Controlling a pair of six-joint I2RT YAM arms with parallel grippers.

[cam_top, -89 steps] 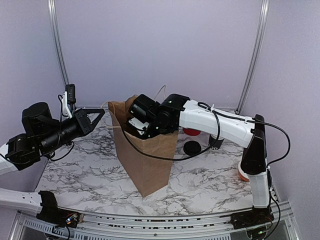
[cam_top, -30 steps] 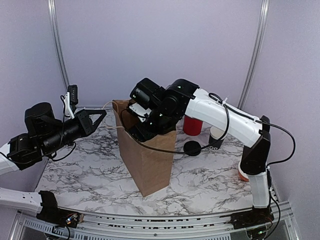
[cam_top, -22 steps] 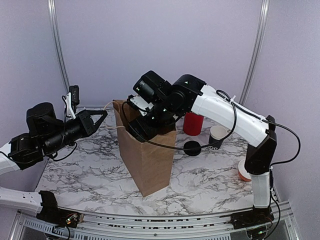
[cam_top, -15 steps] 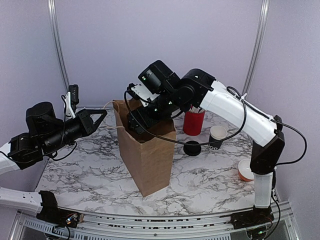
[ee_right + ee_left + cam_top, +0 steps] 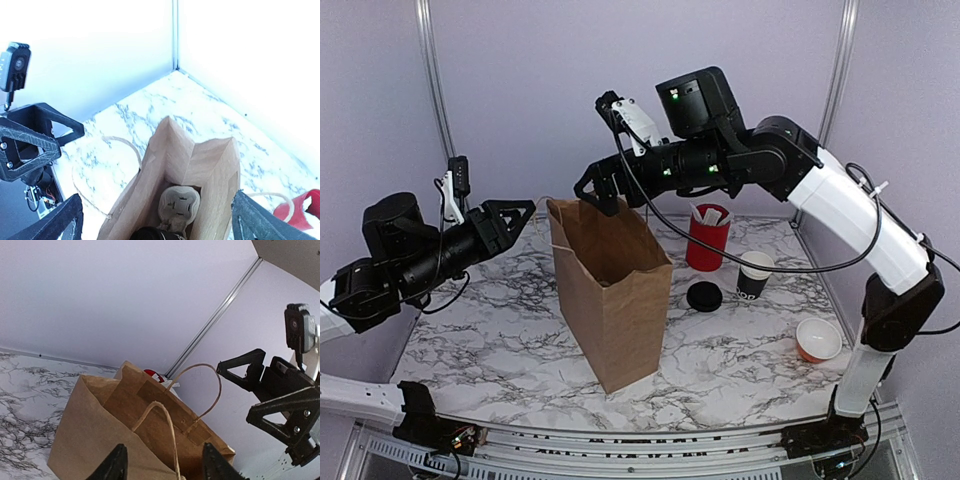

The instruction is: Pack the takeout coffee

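The brown paper bag (image 5: 612, 300) stands upright and open in the middle of the table. In the right wrist view, a beige moulded cup holder (image 5: 179, 204) lies inside the bag (image 5: 210, 175). A dark round thing (image 5: 152, 234) shows beside it at the frame's bottom edge; it looks like the takeout coffee, mostly cut off. My right gripper (image 5: 603, 195) hangs open above the bag mouth, holding nothing (image 5: 160, 222). My left gripper (image 5: 518, 216) is open just left of the bag's rim, and the near handle cord (image 5: 172, 440) runs loose between its fingers (image 5: 165, 467).
A red tub of white sachets (image 5: 708, 238) stands behind and right of the bag. A black cup with a white rim (image 5: 754, 272) and a loose black lid (image 5: 704, 296) sit beside the tub. An orange bowl (image 5: 818, 340) lies at the right.
My right gripper has risen out of the bag, straight up, still open. My left gripper was shut at the bag's handle and has opened.
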